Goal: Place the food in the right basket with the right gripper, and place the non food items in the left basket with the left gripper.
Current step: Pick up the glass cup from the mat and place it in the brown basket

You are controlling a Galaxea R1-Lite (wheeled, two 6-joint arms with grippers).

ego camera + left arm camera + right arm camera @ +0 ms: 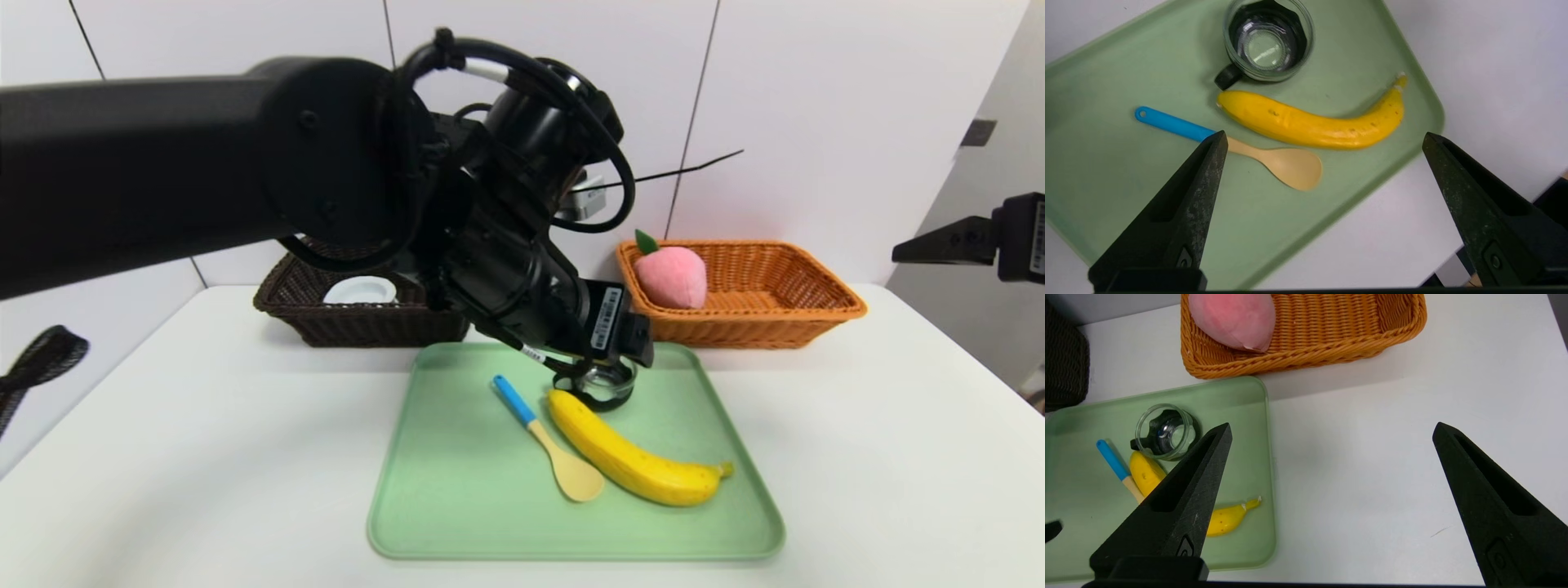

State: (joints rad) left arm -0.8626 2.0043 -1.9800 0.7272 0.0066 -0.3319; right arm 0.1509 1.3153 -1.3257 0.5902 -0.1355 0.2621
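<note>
Left hand (1323,139) is hovering released over the tray (457,490), probably targeting the glass cup (1267,41) beside the banana (1310,122); needs clamping the rim, avoiding the banana; right hand (1331,430) is idling released.

A white sticker (605,318) with a barcode sits just behind the left end effector; its letters are too small to read

On the tray (457,490) before me, my spoon (549,443) lies left of the banana (633,461), the cup (606,382) behind them; behind the tray, the tape roll (360,290) sits in the left basket (343,322), the peach (671,276) in the right basket (775,314).
</note>
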